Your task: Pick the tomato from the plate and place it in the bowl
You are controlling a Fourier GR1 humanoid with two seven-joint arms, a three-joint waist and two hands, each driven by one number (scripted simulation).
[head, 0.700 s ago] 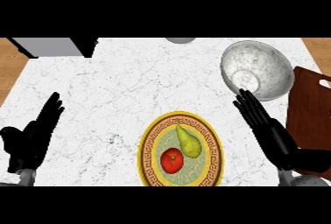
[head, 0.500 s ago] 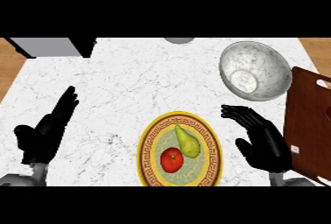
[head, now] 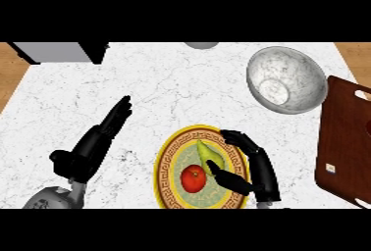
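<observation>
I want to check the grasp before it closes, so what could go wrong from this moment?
1. The pear lies close beside the tomato on the plate, and the right hand is at the pear's side; it may grasp the pear instead.
2. The hand could nudge the round tomato so it rolls on the plate.
3. The bowl stands apart, at upper right; the tomato might slip on the way.

1. The left hand [head: 87, 152] is matt black, with long, slim fingers built of short rounded segments and a shorter, thicker thumb.
2. The right hand [head: 259, 169] is the same black and the same build, with soft grey highlights along its segments.
3. The left forearm [head: 52, 198] is a smooth, rounded grey shell that meets the black hand at a narrow wrist.
</observation>
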